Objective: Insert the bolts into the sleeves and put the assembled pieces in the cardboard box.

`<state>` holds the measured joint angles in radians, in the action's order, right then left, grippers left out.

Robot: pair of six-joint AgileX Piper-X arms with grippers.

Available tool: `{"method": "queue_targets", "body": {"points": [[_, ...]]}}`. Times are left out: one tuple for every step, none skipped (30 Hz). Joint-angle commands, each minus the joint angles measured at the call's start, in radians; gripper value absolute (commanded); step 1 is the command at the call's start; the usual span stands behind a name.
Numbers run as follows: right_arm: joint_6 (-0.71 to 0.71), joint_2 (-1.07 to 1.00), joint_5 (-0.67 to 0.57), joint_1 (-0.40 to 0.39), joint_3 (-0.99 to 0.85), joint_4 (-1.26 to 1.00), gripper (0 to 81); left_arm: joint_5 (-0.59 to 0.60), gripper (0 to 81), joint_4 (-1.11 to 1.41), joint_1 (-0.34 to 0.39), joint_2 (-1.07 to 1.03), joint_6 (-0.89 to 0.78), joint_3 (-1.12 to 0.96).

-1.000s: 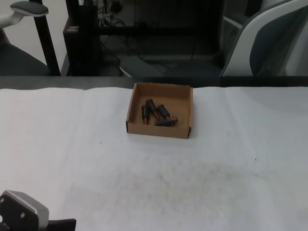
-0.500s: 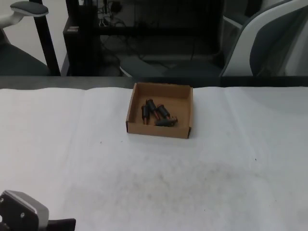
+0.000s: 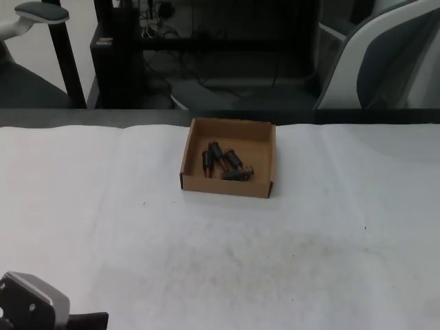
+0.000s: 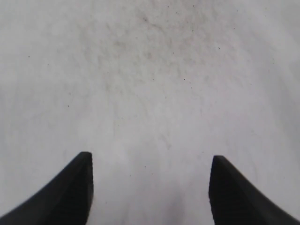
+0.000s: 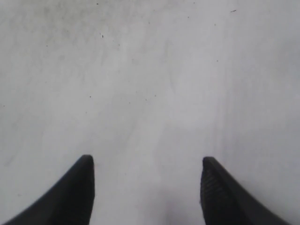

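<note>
**A:** Where is the cardboard box point(image 3: 227, 186)?

**B:** On the far middle part of the white-covered surface point(image 3: 206, 261), near its back edge. It stands open at the top.

**A:** And the assembled pieces point(image 3: 224, 163)?

**B:** A few dark pieces lie inside the box on its floor, bunched close together. Some look reddish at one end. How many touch each other, I cannot tell.

**A:** What about the left end effector point(image 4: 151, 157)?

**B:** It hangs over bare, faintly smudged cloth. Its two dark fingers point(image 4: 70, 197) are spread wide, with nothing between them.

**A:** The right end effector point(image 5: 147, 158)?

**B:** Much the same: its fingers point(image 5: 70, 197) are set wide apart above plain cloth, gripping nothing.

**A:** Anything else on the near side?

**B:** In the high view, a grey and black part of an arm point(image 3: 31, 302) sits at the near left corner, well apart from the box. Which arm it is, I cannot say.

**A:** And beyond the surface?

**B:** A pale chair point(image 3: 385, 55) stands at the far right, with dark furniture beside it.
</note>
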<state>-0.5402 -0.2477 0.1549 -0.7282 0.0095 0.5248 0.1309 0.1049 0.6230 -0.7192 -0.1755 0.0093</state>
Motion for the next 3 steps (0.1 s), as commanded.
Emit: {"method": "queue_targets", "body": {"points": [[0.007,0.006,-0.003,-0.001,-0.009,0.002,65.9,0.005,70.0,0.011,0.004,0.005,-0.002,-0.009],[0.007,0.006,-0.003,-0.001,-0.009,0.002,65.9,0.005,70.0,0.011,0.004,0.005,-0.002,-0.009],[0.007,0.006,-0.003,-0.001,-0.009,0.002,65.9,0.005,70.0,0.011,0.004,0.005,-0.002,-0.009]]}}
